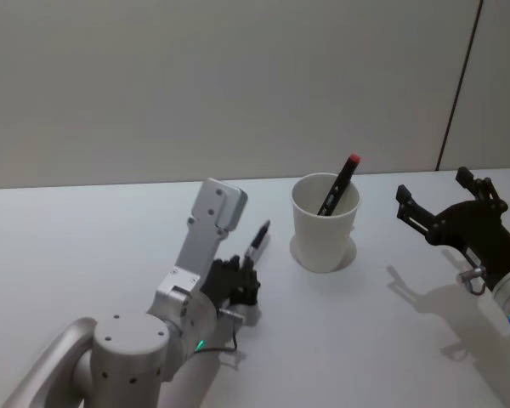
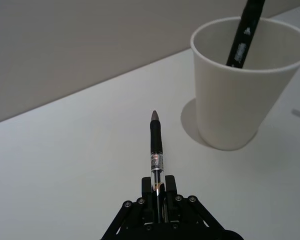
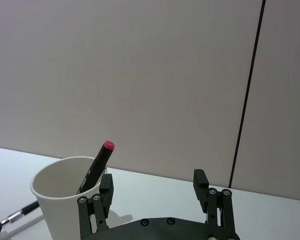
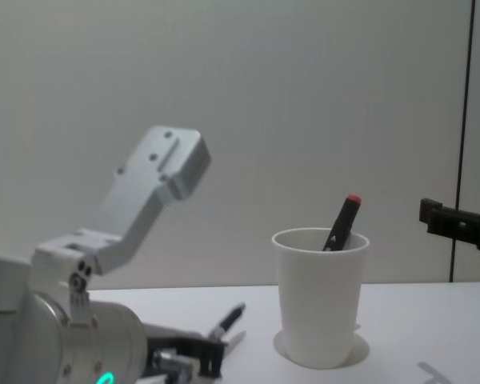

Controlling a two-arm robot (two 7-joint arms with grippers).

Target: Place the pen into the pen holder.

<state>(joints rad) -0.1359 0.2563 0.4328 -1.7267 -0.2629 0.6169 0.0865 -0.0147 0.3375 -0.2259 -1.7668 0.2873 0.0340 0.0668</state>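
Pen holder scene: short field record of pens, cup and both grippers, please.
Holder: white paper cup, upright on white table
In holder: black marker with red cap, leaning on the rim
Pen to place: black-and-clear pen, outside the cup, to its left
Left gripper: shut on the pen
Right gripper: open, empty, right of the cup

In the middle of the head view, only bare bench (image 1: 102,229) lies between my left claw (image 1: 247,270), closed on the pen (image 1: 257,241), and the paper cup (image 1: 324,229). A red-capped marker (image 1: 341,183) leans against the cup's right rim, so only the left of the mouth is free. My right claw (image 1: 433,184), fingers spread, hovers at the right edge, apart from the cup.
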